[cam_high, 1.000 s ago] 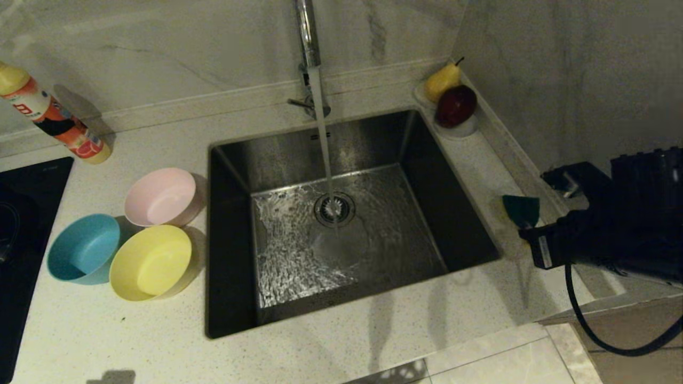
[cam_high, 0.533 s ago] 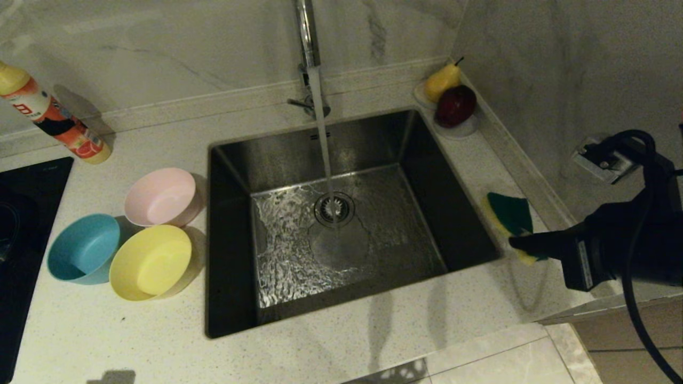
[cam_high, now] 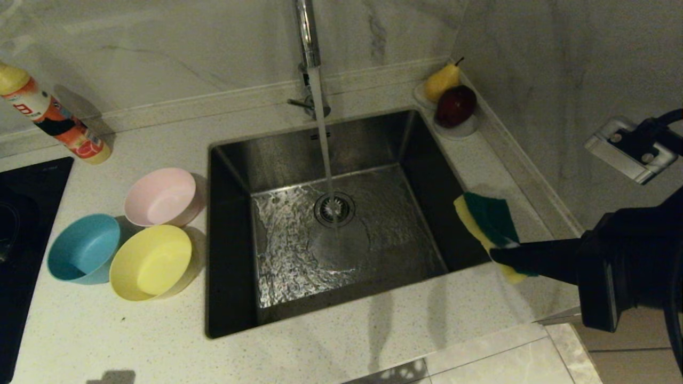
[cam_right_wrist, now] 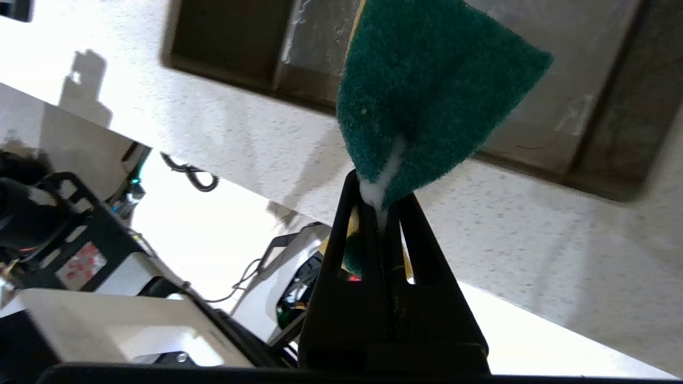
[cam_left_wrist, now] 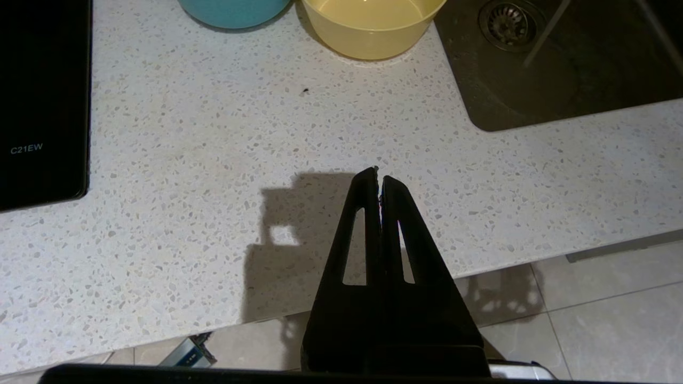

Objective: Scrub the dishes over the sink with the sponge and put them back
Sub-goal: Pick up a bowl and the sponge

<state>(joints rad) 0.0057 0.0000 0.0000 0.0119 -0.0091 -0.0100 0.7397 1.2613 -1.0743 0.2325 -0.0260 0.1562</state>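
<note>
Pinching the sponge [cam_high: 488, 226] by one end, right gripper [cam_high: 504, 256] pressed together on the foam, green scouring face showing, yellow body beneath. Hanging clear of the worktop [cam_high: 373, 330], just past the gripper tip, over the near right rim of the sink [cam_high: 235, 240]. In the right wrist view same grip confirmed: sponge [cam_right_wrist: 427, 90] squeezed between the closed fingers of the gripper [cam_right_wrist: 380, 205], basin beyond it.

Judged from this: sponge pickup done, nothing scrubbed yet. Beyond the sink, well apart from the gripper on the far side, pink bowl [cam_high: 161, 196], blue bowl [cam_high: 82, 248] and yellow bowl [cam_high: 150, 261] sitting upright on the worktop, touching or nearly touching one another, none lifted, none wet as far as can be told. Water running from the tap [cam_high: 307, 32] onto the drain strainer [cam_high: 334, 209]. Left to do: fetching each bowl, holding it over the basin, scrubbing, setting it back.

Left gripper [cam_left_wrist: 379, 178] parked low at the worktop edge, fingers pressed together on nothing, yellow bowl [cam_left_wrist: 371, 26] and blue bowl [cam_left_wrist: 235, 10] ahead of it.

Hard to make out: left arm absent from the head view; right arm cut off at the picture edge; rear end of the sponge hidden inside the fingers; pink bowl out of the left wrist view; bowl interiors too dim to judge for dirt.
</note>
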